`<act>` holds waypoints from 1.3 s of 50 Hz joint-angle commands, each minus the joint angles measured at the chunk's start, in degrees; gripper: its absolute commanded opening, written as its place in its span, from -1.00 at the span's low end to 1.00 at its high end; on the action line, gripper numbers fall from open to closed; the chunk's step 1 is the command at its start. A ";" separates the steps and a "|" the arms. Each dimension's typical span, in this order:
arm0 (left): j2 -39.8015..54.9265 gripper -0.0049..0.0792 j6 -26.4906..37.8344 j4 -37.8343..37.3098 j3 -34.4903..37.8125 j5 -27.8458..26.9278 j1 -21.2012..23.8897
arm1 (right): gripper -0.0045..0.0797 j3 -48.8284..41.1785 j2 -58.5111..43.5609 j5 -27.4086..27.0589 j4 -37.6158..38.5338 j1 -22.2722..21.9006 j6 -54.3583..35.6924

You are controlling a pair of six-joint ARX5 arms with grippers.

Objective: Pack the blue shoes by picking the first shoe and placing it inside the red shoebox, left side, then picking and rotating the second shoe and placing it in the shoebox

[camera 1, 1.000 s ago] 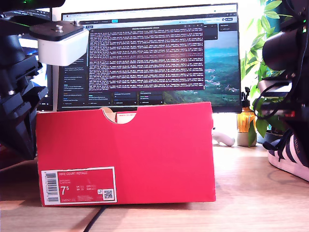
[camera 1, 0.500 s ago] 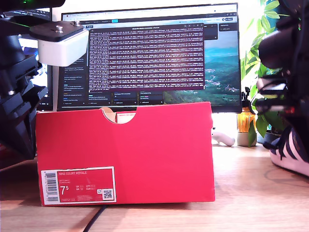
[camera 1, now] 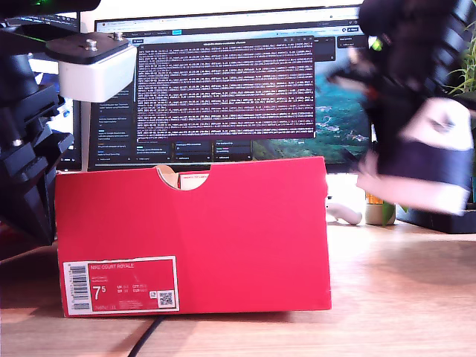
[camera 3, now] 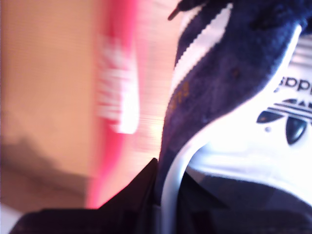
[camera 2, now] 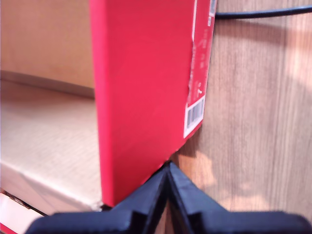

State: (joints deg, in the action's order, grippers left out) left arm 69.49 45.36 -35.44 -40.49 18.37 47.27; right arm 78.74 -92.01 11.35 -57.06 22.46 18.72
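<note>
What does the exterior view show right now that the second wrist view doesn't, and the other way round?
Only the exterior view shows the computer monitor, the white barcode label and the half-round notch. Only the second wrist view shows the white heel patch with a dark trefoil logo, with my second gripper shut on the shoe. Both show the navy-blue suede shoe, the bright-red cardboard shoebox and the wooden table.

A light wooden worktop (camera 1: 394, 297) is shown carrying the scene. The red shoebox (camera 1: 193, 238) is seen standing directly on it, its labelled side turned towards the exterior view. A black cable (camera 1: 145, 338) is laid across the wood at the box's foot. Behind, a monitor (camera 1: 230, 82), a small white object (camera 1: 343, 212) and a potted plant (camera 1: 381, 212) are seen.
</note>
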 commanded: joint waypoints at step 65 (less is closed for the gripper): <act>0.63 -0.93 -0.33 0.87 0.74 0.15 0.11 | -0.92 4.11 -11.85 12.61 34.12 17.75 24.24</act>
State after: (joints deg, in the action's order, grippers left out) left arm 69.49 45.36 -35.33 -40.49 18.41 47.27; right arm 80.66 -103.02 22.96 -24.45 38.41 42.68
